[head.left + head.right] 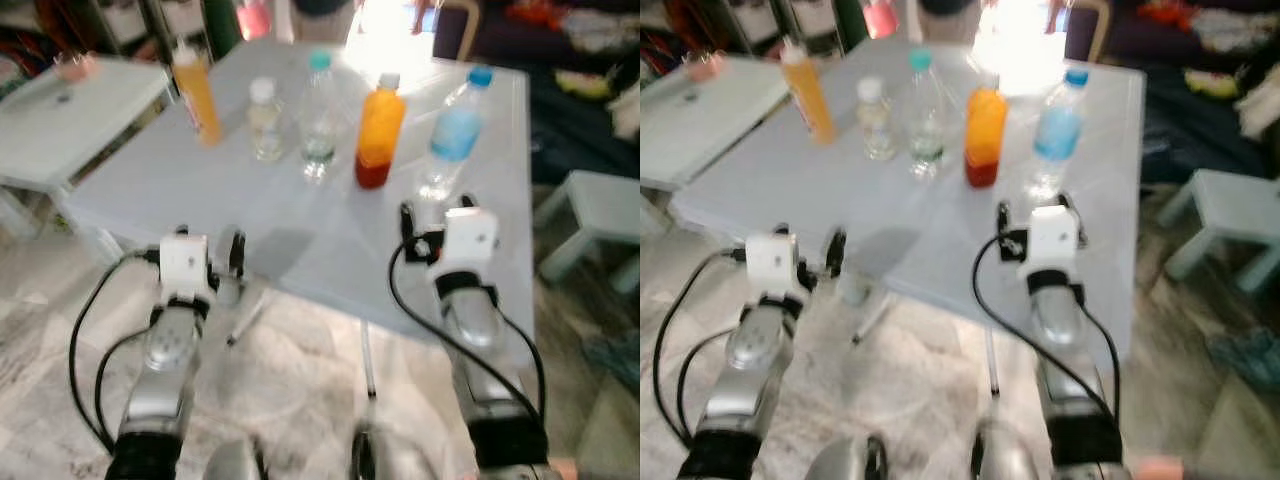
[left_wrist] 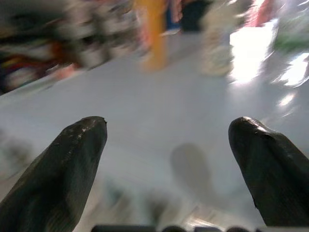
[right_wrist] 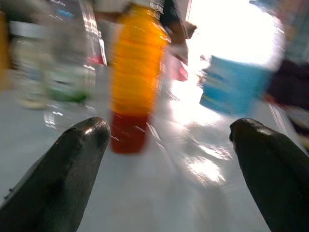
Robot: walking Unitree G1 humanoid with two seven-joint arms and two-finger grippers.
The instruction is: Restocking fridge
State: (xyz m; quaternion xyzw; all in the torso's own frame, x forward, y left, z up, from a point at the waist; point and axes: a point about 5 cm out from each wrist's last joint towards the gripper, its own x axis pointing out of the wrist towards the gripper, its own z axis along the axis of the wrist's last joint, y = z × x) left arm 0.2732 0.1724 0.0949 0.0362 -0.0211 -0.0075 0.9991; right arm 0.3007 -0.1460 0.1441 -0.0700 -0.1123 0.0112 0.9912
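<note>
Several bottles stand in a row on the pale grey table [image 1: 300, 250]: a tall orange bottle [image 1: 196, 95], a small clear bottle with a white cap [image 1: 265, 120], a clear bottle with a teal cap [image 1: 318, 115], an orange juice bottle [image 1: 380, 135] and a blue-labelled water bottle [image 1: 455, 135]. My left gripper [image 1: 210, 247] hovers open at the table's near edge, holding nothing. My right gripper [image 1: 437, 215] is open over the table, just short of the water bottle. In the right wrist view the juice bottle [image 3: 137, 72] and the blue label [image 3: 234, 84] lie beyond the spread fingers [image 3: 72, 164].
A white side table [image 1: 60, 130] with a pink cup [image 1: 75, 65] stands at the left. A pale stool [image 1: 600, 215] sits on the floor at the right. The table's leg [image 1: 365, 360] is between my arms. Dark furniture fills the back right.
</note>
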